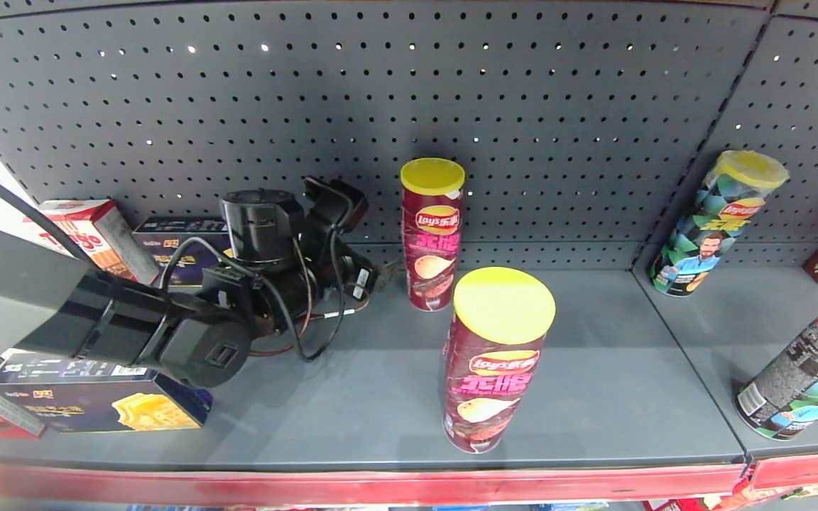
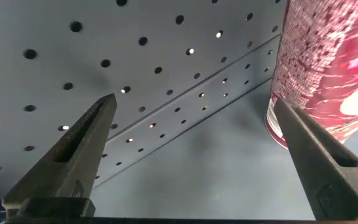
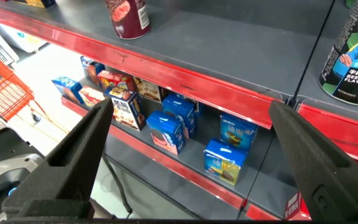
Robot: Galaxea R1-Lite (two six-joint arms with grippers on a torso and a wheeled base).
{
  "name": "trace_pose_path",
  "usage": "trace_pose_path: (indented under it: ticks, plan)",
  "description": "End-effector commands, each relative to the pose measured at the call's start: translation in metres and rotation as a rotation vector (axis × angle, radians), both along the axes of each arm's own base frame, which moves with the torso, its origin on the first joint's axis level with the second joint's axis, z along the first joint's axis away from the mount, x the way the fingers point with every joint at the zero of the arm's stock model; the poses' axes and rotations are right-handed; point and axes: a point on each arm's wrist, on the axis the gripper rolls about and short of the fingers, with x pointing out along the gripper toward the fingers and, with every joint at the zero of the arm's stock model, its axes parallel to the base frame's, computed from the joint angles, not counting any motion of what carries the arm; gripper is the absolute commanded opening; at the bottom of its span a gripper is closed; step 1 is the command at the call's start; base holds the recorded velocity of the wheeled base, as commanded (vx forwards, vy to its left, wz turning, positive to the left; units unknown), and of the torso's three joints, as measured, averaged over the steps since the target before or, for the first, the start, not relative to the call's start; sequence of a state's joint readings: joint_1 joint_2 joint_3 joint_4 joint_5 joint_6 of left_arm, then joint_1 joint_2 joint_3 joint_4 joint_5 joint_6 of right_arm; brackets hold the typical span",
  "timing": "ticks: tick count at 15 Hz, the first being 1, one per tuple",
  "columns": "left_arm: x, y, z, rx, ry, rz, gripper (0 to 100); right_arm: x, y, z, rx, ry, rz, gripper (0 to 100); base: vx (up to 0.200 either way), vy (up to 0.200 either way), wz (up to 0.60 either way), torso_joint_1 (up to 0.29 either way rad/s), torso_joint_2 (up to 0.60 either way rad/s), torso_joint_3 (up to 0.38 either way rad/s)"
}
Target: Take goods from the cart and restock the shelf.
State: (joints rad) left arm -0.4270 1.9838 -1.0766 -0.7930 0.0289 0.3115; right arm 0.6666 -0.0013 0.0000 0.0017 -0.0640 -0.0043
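Left gripper (image 2: 194, 99) stood open beside the chip can (image 2: 328, 62), likely light, slick, crushable; best clasped gently at mid-height

Grey shelf (image 1: 593, 397) bears two upright red cans (image 1: 494, 369), boxes (image 1: 96, 401) left, patterned cans (image 1: 714, 227) right.

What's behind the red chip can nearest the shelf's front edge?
Another yellow-lidded red can stands farther back and leftward, before the perforated back panel. The front can covers the shelf floor right behind it.
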Motion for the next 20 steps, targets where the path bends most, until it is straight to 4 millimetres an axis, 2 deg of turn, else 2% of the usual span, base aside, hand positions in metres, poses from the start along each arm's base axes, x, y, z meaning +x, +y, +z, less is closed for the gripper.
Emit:
trace_pose_path:
  ticks: [1, 13, 20]
  plan:
    - [0.002, -0.003, -0.005, 0.003, 0.011, -0.007, 100, 0.000, 0.000, 0.000, -0.001, 0.001, 0.000, 100, 0.000, 0.000, 0.00, 0.000, 0.00, 0.000]
    - [0.006, -0.026, -0.006, -0.005, -0.002, -0.056, 100, 0.000, 0.000, 0.000, -0.001, 0.001, 0.000, 100, 0.000, 0.000, 0.00, 0.000, 0.00, 0.000]
    - [0.004, -0.029, -0.006, -0.006, -0.010, -0.053, 100, 0.000, 0.000, 0.000, -0.001, 0.001, 0.000, 100, 0.000, 0.000, 0.00, 0.000, 0.00, 0.000]
